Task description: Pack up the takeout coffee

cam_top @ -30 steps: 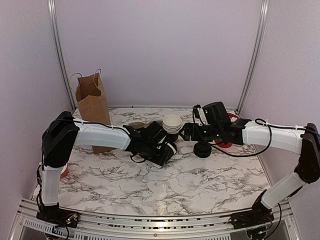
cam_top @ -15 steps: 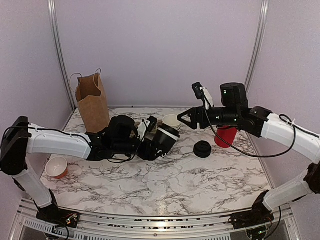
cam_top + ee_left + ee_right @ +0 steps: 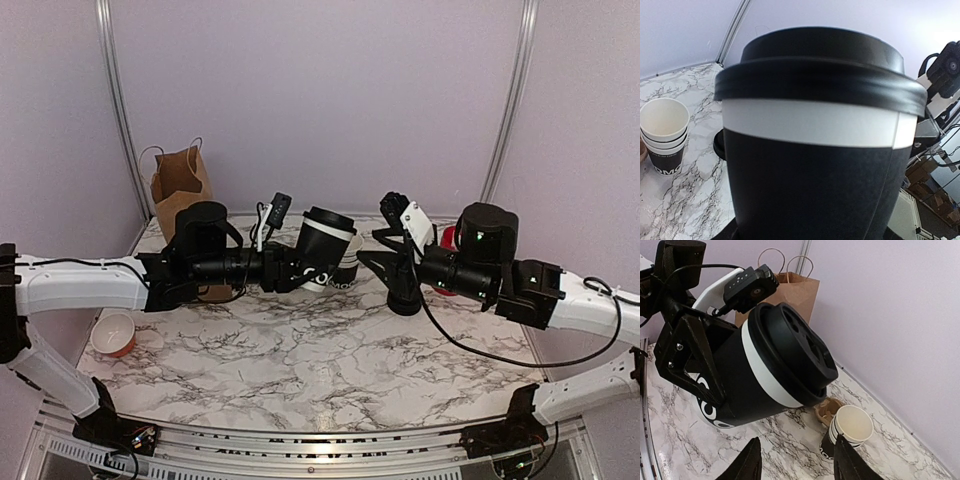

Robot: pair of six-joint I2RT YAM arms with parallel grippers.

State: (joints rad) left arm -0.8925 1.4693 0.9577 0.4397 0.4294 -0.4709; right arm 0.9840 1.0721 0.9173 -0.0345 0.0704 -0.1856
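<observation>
The takeout coffee point(image 3: 323, 243), a black paper cup with a white band and a black lid, is held above the table, tilted with its lid up and to the right. My left gripper point(image 3: 300, 270) is shut on its lower body. The cup fills the left wrist view point(image 3: 815, 150), hiding the fingers. In the right wrist view the cup point(image 3: 765, 375) hangs ahead with the lid facing the camera. My right gripper point(image 3: 373, 262) is open and empty just right of the cup, not touching it; it also shows in the right wrist view point(image 3: 797, 465).
A brown paper bag point(image 3: 180, 190) stands open at the back left. A stack of lidless cups point(image 3: 349, 270) stands behind the held cup, with a brown holder point(image 3: 827, 410) beside it. A loose black lid point(image 3: 405, 298), a red cup point(image 3: 449, 238) and a small bowl point(image 3: 112, 333) are on the table.
My left gripper has lifted the lidded cup higher and turned it more upright. My right arm has swung higher and nearer, its open gripper now beside the cup.
</observation>
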